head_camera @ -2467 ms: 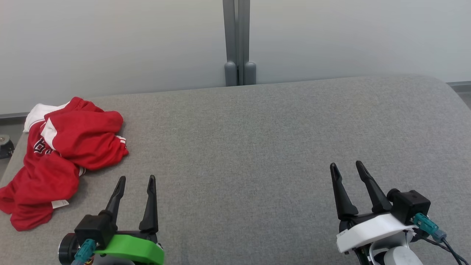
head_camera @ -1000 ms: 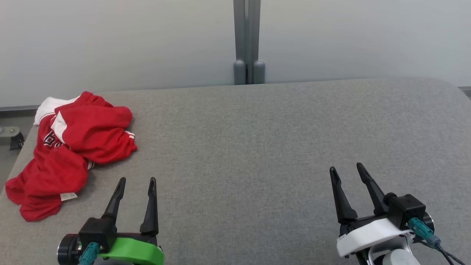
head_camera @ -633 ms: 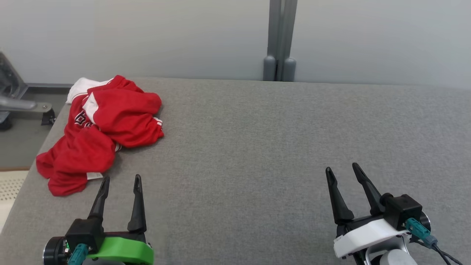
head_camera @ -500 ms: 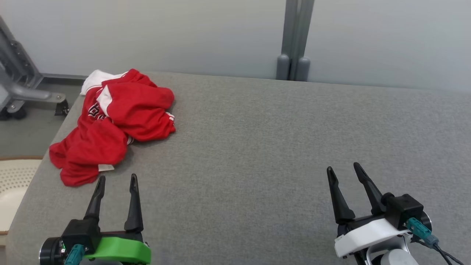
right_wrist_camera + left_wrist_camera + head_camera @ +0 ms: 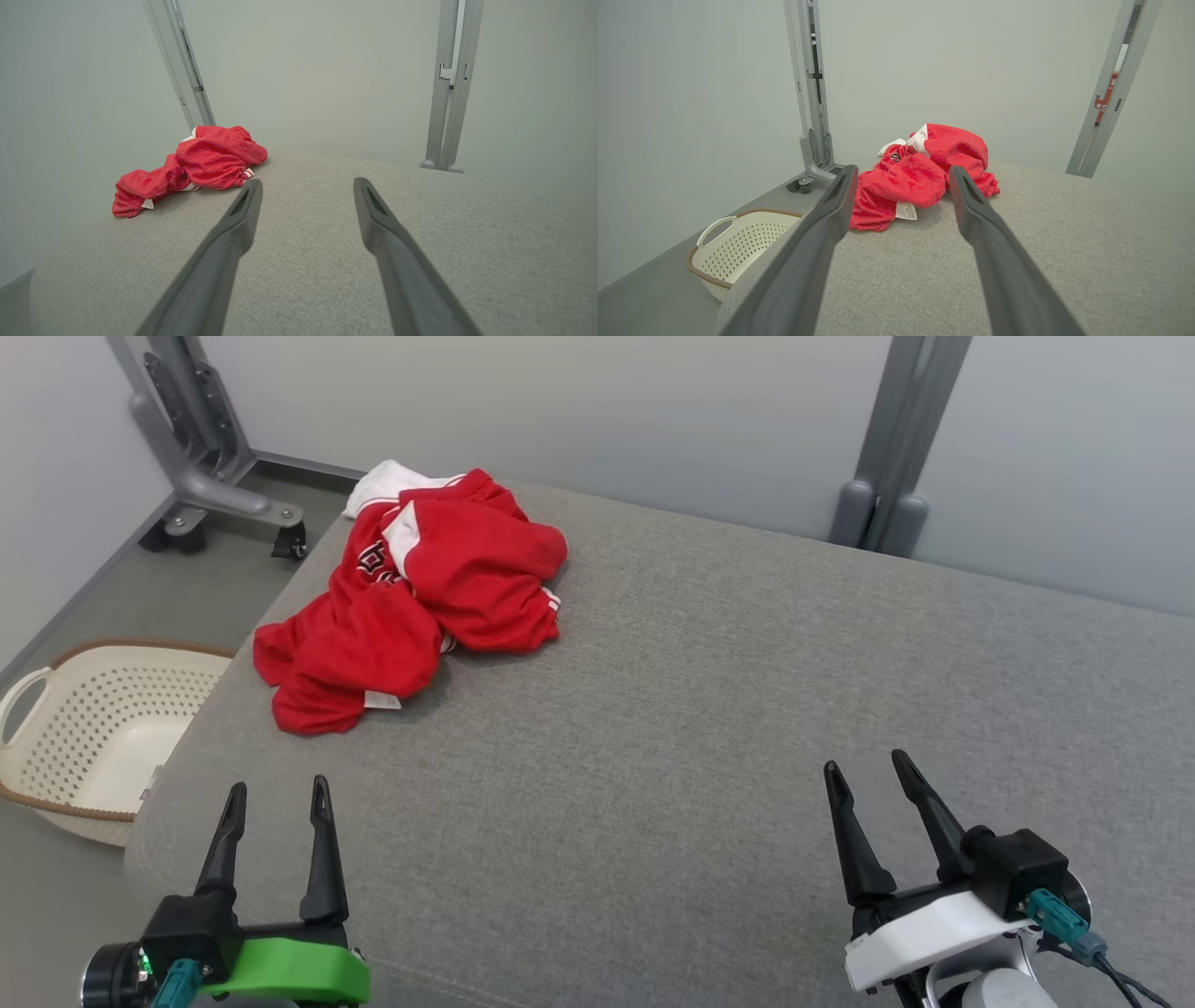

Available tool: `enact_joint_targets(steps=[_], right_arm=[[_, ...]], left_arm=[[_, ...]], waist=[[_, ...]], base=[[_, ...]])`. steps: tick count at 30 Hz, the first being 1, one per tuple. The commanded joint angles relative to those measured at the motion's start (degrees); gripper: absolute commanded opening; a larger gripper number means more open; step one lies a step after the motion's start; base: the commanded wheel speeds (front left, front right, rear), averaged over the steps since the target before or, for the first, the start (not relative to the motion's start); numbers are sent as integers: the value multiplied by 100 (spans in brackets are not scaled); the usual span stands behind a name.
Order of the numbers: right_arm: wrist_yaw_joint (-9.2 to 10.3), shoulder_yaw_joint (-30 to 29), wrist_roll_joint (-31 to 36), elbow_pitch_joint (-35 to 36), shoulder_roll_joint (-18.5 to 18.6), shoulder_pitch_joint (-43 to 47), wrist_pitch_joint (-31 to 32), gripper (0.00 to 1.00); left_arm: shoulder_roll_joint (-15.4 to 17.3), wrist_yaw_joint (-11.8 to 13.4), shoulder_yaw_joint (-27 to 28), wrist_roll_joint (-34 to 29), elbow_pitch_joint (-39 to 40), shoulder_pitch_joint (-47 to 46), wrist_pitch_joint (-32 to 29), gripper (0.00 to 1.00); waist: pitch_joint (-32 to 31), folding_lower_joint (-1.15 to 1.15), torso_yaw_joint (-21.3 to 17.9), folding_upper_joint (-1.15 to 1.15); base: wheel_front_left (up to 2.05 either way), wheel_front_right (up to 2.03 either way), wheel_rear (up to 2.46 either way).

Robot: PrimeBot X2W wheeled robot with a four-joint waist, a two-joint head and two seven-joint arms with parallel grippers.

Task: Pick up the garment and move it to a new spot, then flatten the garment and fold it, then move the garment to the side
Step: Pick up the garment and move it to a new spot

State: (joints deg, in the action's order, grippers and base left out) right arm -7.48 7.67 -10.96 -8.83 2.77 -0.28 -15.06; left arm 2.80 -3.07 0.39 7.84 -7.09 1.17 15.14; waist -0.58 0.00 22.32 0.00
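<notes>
Two grippers are showing at the bottom of the head view, and both are holding nothing. The left gripper (image 5: 279, 784), the one with the green part, is hanging near the front left corner of the gray table (image 5: 709, 709). Its two dark fingers are standing spread apart, with only air between them. The right gripper (image 5: 864, 762), the one with the white part, is hanging over the front right side of the table. Its fingers are standing spread apart too, and nothing is sitting between them.

The garment (image 5: 420, 588) is lying in a bumpy heap at the far left corner of the table, well away from both grippers. It is red with some white bits, and dark letters are peeking out from a fold. A small white tag (image 5: 383, 701) is sticking out at the near edge of the heap. In the left wrist view the heap is showing right between the two fingers, but far ahead of their tips.

A cream basket (image 5: 84, 737) with little holes is sitting on the floor beside the left side of the table. A gray metal stand (image 5: 191, 476) on small wheels is standing behind it.
</notes>
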Motion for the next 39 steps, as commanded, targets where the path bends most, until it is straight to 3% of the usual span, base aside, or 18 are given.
enact_joint_targets(steps=[1, 7, 14, 21, 26, 30, 35, 39], right_arm=[[-1, -18, -8, 2, 20, -6, -18, 100], [-2, -8, -12, -10, 21, 12, -18, 100], [-1, 22, 68, -2, 22, -34, -18, 100], [-1, -2, 289, 60, 291, -358, -18, 100], [-1, 68, 362, 95, 671, -662, -18, 100], [-1, 39, 395, 156, 924, -819, -18, 100], [-1, 78, 425, 225, 1106, -1007, -18, 100], [-1, 57, 453, 296, 1187, -1113, -18, 100]], left_arm=[[16, 2, 21, -36, 25, 48, 2, 100], [17, 11, 74, 19, 14, 100, 2, 100], [15, -69, 103, -64, -7, 15, 2, 100], [66, -267, 47, -198, 113, -978, 1, 100], [461, -398, -202, -351, -7, -2315, 0, 100], [857, -439, -508, -192, -667, -3513, -1, 100], [1406, -435, -1289, 455, -2017, -4964, -196, 100], [1717, -432, -1893, 1194, -2986, -5904, -719, 100]], waist=[[-5, 0, 268, 0], [-10, 0, 459, 0], [161, 0, 413, 0], [1027, 0, 132, 0], [1728, 0, -39, 0], [2132, 0, -173, 0], [2577, 0, -425, 0], [2883, 0, -618, 0]], base=[[0, 0, 0], [0, 0, 0], [0, 0, 0], [0, 0, 0], [0, 0, 0], [0, 0, 0], [0, 0, 0], [0, 0, 0]])
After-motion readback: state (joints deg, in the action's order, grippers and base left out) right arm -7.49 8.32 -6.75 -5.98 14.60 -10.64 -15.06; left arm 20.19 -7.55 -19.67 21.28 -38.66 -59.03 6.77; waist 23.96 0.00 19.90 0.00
